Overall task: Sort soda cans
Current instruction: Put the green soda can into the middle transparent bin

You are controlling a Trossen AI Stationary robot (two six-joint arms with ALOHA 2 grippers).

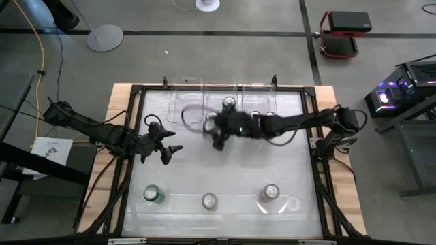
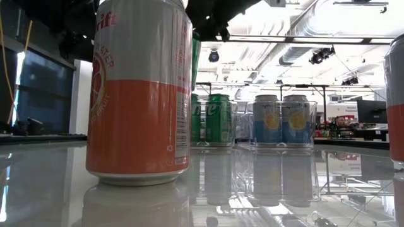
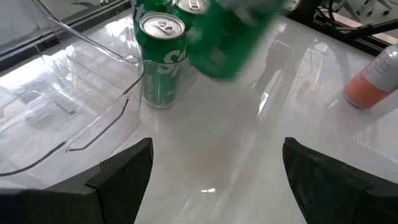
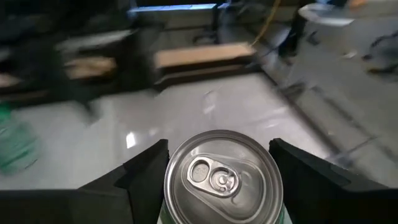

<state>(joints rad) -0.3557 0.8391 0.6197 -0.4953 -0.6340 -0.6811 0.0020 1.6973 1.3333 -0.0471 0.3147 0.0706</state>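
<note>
The left gripper (image 1: 165, 151) waits with fingers spread and empty, green cans (image 3: 163, 57) standing just ahead of them. The right gripper (image 1: 216, 131) clenches a green can (image 4: 222, 176) between its fingers; swung this fast, it could topple those cans.

Can in my right gripper (image 4: 222, 180): only its silver top shows in my right wrist view; the sides are cut off at 6 o'clock.
Same can from my left wrist: a green smear (image 3: 227, 37), its label unreadable.
Room beyond that can: motion-blurred, nothing nameable.
Orange-and-silver can (image 2: 140, 91): top cropped at 12 o'clock in the low view.
Can at 3 o'clock (image 2: 396, 101): only a sliver.
Clear bins (image 1: 187, 95): three in a row in the high view.
</note>
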